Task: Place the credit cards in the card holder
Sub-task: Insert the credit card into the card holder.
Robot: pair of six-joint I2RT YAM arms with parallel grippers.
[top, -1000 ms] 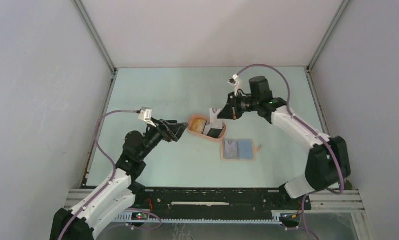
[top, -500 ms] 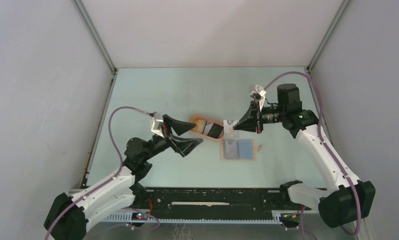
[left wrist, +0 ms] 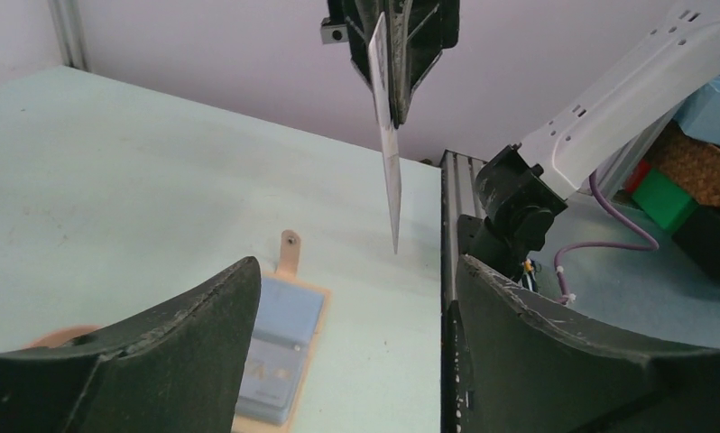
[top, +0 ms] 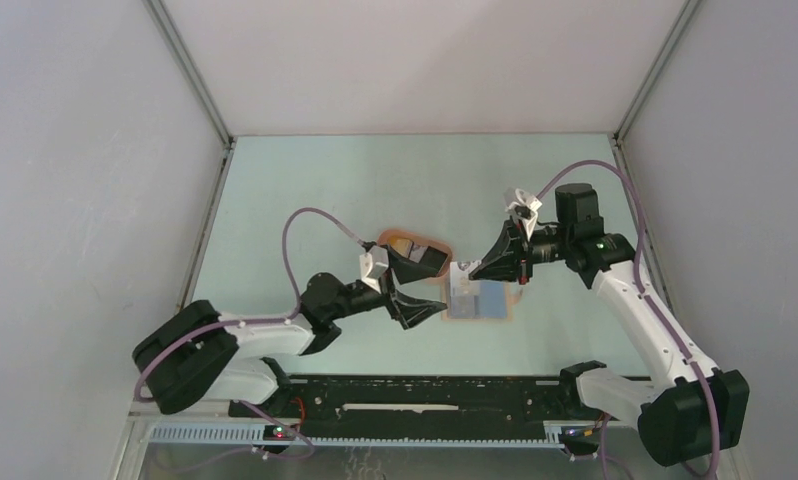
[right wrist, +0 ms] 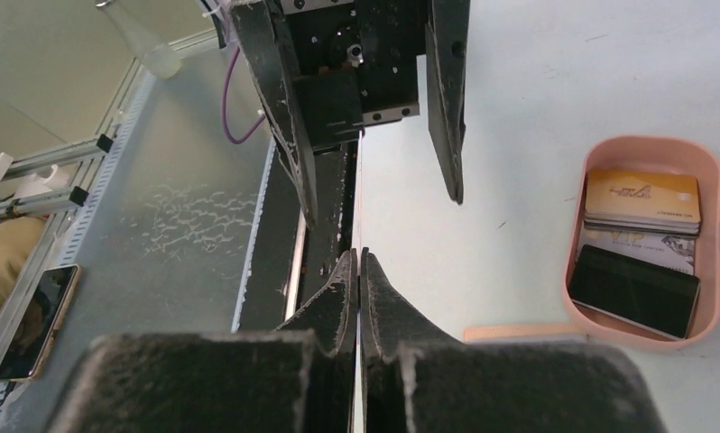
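My right gripper (top: pixel 478 269) is shut on a white card (top: pixel 462 271) and holds it on edge above the left part of the open tan card holder (top: pixel 478 299). In the left wrist view the card (left wrist: pixel 389 153) hangs edge-on, apart from the table, beyond the holder (left wrist: pixel 282 336), which has blue cards in it. My left gripper (top: pixel 437 285) is open and empty, just left of the holder, facing the card. In the right wrist view the fingers (right wrist: pixel 357 257) pinch the card (right wrist: pixel 358 198). Yellow (right wrist: pixel 642 198), striped (right wrist: pixel 636 242) and black (right wrist: pixel 634 290) cards lie in the tray.
The peach oval tray (top: pixel 392 237) sits behind my left gripper, close to the holder; its rim shows in the right wrist view (right wrist: pixel 650 146). The holder's snap strap (left wrist: pixel 290 251) points away from my left gripper. Grey walls enclose the table.
My left gripper has swung right and nearer, from beside the tray to just left of the holder, and stayed wide open. My right gripper has carried the white card from the tray to over the holder.
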